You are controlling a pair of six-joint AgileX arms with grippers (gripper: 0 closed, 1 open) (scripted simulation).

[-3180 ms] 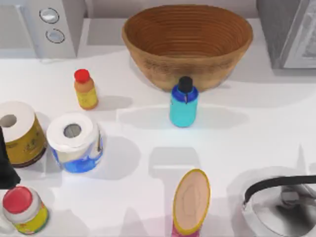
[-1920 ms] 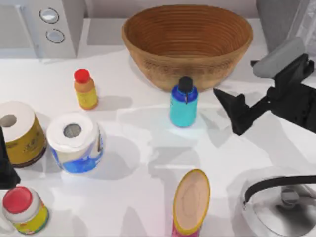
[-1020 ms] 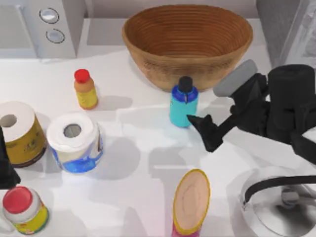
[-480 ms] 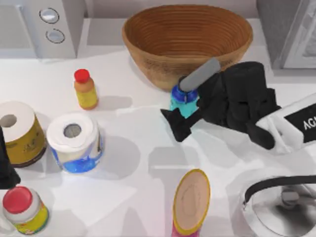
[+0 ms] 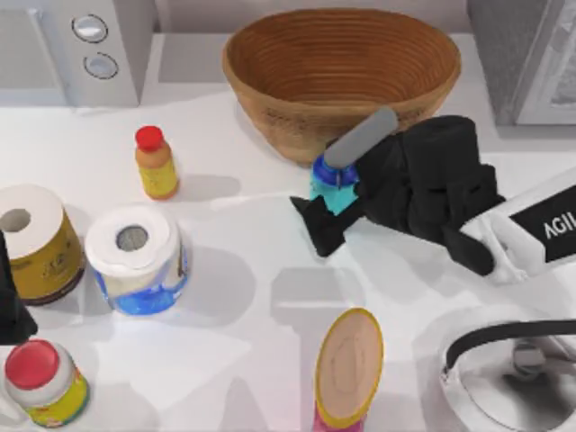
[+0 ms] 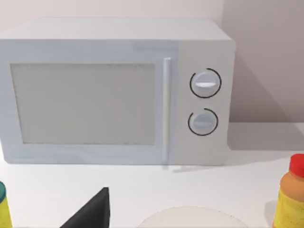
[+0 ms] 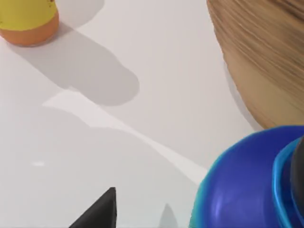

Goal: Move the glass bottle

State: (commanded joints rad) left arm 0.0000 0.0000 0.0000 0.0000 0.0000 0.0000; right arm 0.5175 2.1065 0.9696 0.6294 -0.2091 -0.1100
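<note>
The glass bottle (image 5: 329, 191), cyan-blue with a black cap, stands upright just in front of the wicker bowl (image 5: 342, 72). My right gripper (image 5: 326, 203) reaches in from the right and sits open around the bottle. One black fingertip (image 5: 319, 230) shows on the bottle's near side, and the other is hidden behind the bottle. In the right wrist view the bottle's blue shoulder (image 7: 242, 190) is close up, with a gap between it and a fingertip (image 7: 97, 211). My left gripper (image 5: 9, 306) is parked at the table's left edge, open.
An orange-yellow bottle with a red cap (image 5: 155, 164) stands to the left. Two paper rolls (image 5: 135, 256) and a red-lidded jar (image 5: 40, 382) crowd the front left. A microwave (image 5: 81, 45) stands back left, a wooden-lidded can (image 5: 348, 369) at the front, and a kettle (image 5: 513, 369) front right.
My right arm came in from the right and swept left until its open fingers straddled the glass bottle. It has barely shifted in the last half second. The bottle has not moved.
</note>
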